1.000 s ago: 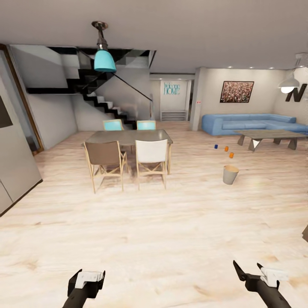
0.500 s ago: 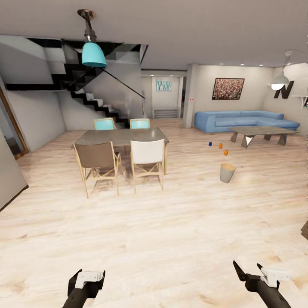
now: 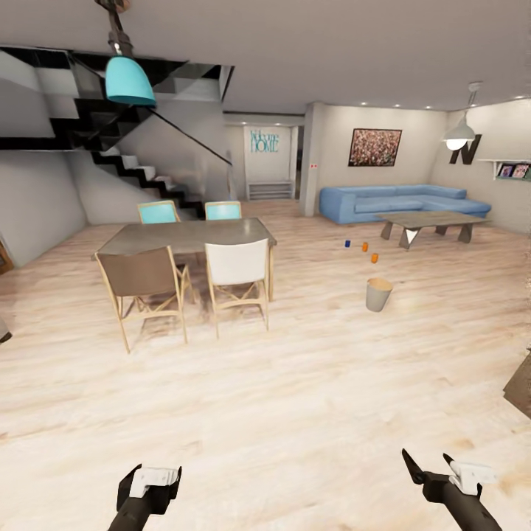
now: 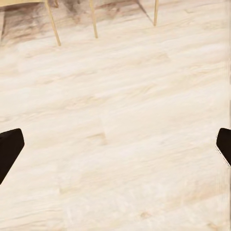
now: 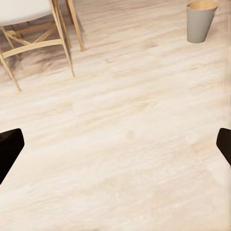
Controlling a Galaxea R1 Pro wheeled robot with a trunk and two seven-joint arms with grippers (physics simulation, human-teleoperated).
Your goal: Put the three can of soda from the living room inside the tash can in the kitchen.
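- Pale plank floor (image 3: 295, 383) is stretching ahead; three cans (image 3: 364, 247) are lying beyond the trash can (image 3: 378, 294), near the sofa (image 3: 398, 203).
- Left pincer (image 3: 151, 479) and right pincer (image 3: 435, 464) are hanging open, empty.
- Driving on risks clipping the dining chairs (image 3: 236, 284) (or toppling the bin).

Black left hand (image 3: 150, 483) with white block, black pointed-fingered right hand (image 3: 429, 462)

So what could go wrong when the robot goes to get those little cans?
The three cans stand close together on the floor, so reaching for one might knock over another. The bin sits right in front of them, and the robot could bump it. The coffee table is nearby, leaving less room to turn.
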